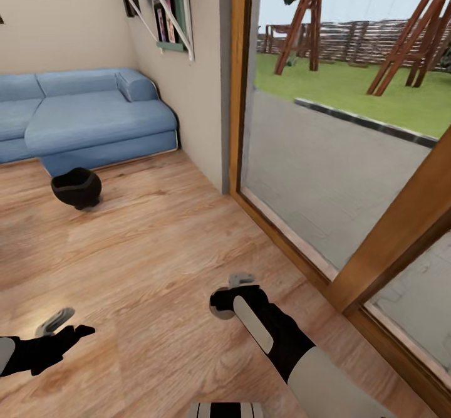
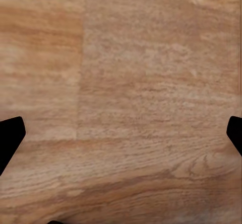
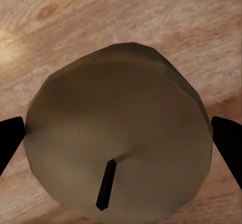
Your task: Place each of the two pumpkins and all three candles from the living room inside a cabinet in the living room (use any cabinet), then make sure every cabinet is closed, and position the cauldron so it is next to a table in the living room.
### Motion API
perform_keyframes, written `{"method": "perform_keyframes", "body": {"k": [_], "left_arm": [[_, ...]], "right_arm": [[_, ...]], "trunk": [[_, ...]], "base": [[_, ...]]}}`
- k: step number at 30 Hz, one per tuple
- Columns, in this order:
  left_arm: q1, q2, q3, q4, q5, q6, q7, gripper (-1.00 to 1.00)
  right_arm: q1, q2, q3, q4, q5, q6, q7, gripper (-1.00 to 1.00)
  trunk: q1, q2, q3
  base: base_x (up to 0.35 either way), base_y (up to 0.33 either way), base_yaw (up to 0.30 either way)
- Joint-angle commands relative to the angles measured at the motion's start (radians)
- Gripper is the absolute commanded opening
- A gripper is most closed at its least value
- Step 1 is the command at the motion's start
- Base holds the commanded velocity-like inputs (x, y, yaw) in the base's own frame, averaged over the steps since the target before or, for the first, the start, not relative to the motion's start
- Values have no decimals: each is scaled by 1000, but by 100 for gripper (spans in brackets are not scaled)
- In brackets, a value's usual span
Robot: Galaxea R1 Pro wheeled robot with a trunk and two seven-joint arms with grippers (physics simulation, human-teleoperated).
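A round greyish-tan candle [image 3: 121,143] with a short dark wick sits between the fingers of my right gripper [image 3: 121,133]. The black fingertips [image 3: 12,138] press against its two sides, so the gripper is shut on it, above the wooden floor. In the head view the right gripper [image 1: 228,292] hangs low at centre, near the glass door. My left gripper [image 1: 75,330] is at the lower left; its wrist view shows it [image 2: 121,133] open, fingers wide apart over bare floor. The black cauldron [image 1: 76,187] stands on the floor in front of the sofa.
A blue sofa [image 1: 88,120] stands against the back wall. A wall corner [image 1: 210,111] and a wood-framed glass door [image 1: 326,155] to the garden run along the right. A shelf bracket [image 1: 166,4] hangs high on the wall. Wooden floor [image 1: 163,242] spreads between me and the cauldron.
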Motion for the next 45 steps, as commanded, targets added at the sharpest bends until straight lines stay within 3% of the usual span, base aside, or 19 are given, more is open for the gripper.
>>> {"method": "perform_keyframes", "body": {"k": [1,13,31,45], "left_arm": [[0,0,0,0,0,0,0,100],[0,0,0,0,0,2,0,100],[0,0,0,0,0,1,0,100],[0,0,0,0,0,1,1,100]], "right_arm": [[0,0,-1,0,-1,0,0,-100],[0,0,1,0,-1,-1,-1,-100],[0,0,3,0,0,-1,-2,-100],[0,0,6,-2,3,-9,-1,-100]], "trunk": [[0,0,4],[-6,3,50],[-74,128,99],[-128,226,142]], "base": [[-1,-1,54],[0,0,88],[0,0,277],[0,0,146]]}}
